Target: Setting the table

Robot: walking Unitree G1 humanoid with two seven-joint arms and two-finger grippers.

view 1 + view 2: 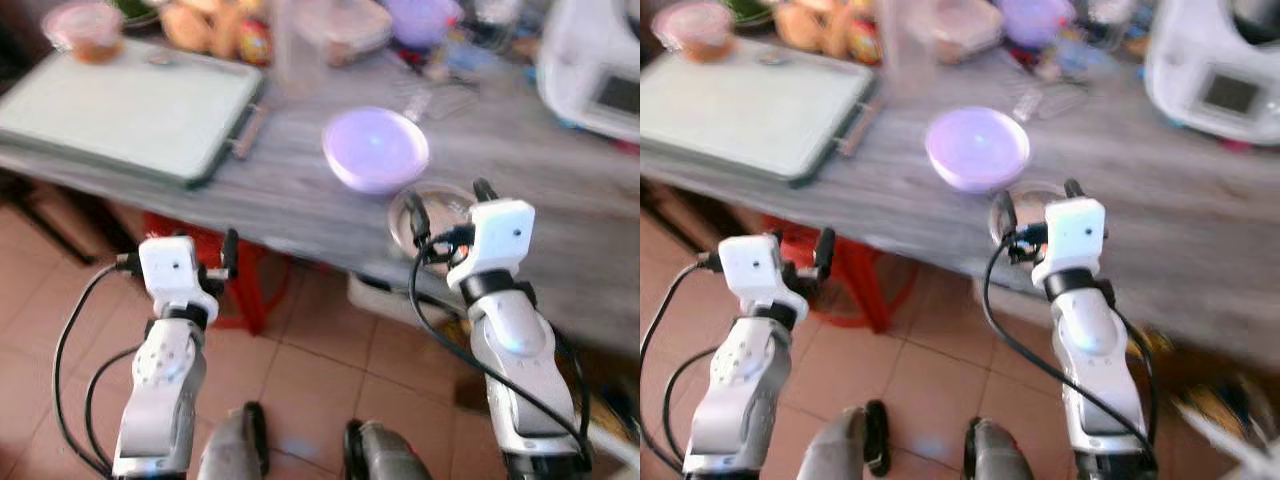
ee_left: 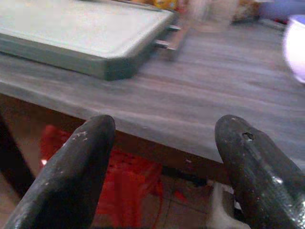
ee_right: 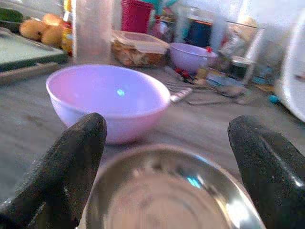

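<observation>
A lilac plastic bowl (image 1: 375, 148) stands mid-table on the grey wooden table (image 1: 300, 190). Just in front of it, near the table's front edge, sits a shiny steel bowl (image 3: 167, 191). My right gripper (image 1: 450, 203) hovers over the steel bowl, open, with one black finger on each side of its rim. My left gripper (image 2: 166, 126) is open and holds nothing. It hangs in front of the table edge, slightly below it, to the left. Beyond it lies a pale green tray (image 2: 81, 28).
A red stool (image 1: 245, 280) stands under the table ahead of the left arm. At the back of the table are a clear tumbler (image 1: 295, 45), food containers, fruit, a small purple bowl (image 1: 420, 20), loose cutlery (image 1: 430, 100) and a white appliance (image 1: 595, 65).
</observation>
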